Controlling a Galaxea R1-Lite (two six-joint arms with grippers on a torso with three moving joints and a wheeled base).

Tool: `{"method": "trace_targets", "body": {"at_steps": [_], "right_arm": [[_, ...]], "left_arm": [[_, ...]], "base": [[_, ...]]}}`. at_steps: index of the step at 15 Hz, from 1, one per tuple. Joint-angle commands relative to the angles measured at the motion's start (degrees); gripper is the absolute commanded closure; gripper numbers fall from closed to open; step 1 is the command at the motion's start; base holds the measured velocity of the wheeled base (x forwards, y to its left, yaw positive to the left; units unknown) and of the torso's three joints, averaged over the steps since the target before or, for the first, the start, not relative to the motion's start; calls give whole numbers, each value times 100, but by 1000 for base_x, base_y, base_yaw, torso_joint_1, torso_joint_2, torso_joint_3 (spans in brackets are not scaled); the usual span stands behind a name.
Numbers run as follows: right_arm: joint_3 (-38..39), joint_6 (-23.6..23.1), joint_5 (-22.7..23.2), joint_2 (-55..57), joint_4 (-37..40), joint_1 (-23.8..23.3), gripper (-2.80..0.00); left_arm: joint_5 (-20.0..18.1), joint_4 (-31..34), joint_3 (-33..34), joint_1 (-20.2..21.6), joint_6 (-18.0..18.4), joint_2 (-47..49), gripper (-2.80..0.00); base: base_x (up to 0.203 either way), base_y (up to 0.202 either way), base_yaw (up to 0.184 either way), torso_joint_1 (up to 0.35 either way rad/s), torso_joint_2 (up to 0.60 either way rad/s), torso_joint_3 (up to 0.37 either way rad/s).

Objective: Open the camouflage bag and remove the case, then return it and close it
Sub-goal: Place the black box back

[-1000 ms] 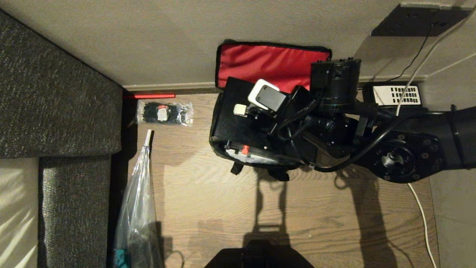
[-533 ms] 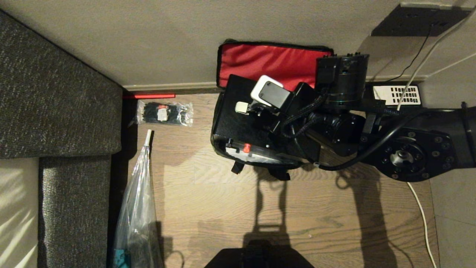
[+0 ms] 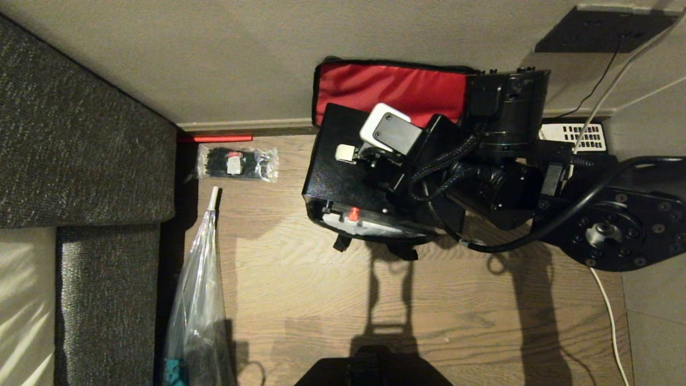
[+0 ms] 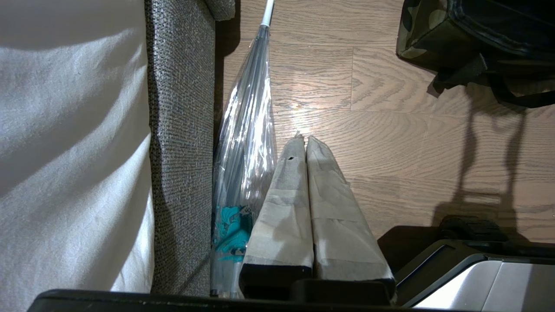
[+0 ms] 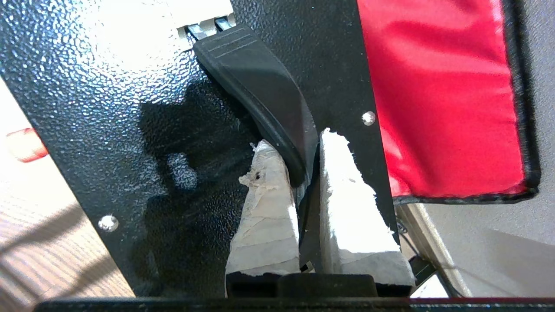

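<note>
Nearest the robot's base, the left claw hangs parked over the wooden floor, its taped fingers pressed together on nothing, beside a clear folded umbrella that lies along the grey sofa.

Farther out, the camouflage bag sits open on the floor, its red lid lining propped against the wall. The case stands partly out of the bag, its small red knob on the edge nearest the robot. The right claw is clamped on the case's black handle, one padded finger on each side of it.

Compared with a second ago, the right arm has risen slightly, and the case has tilted with it, its far edge covering more of the red lining. The packet of black ties on the sofa side of the bag lies where it was.
</note>
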Motion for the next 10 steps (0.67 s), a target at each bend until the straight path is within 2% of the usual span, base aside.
{"method": "trace_targets", "body": {"at_steps": [1,10], "right_arm": [[136,-35,-14,-134,-23,17,0],[272,-77,-17,-234,-36,7,0]], "left_arm": [[2,-1,18,2,-9,-11,0],[2,-1,18,2,0,-11,0]], "base": [[0,0,0,0,0,0],[0,0,0,0,0,0]]}}
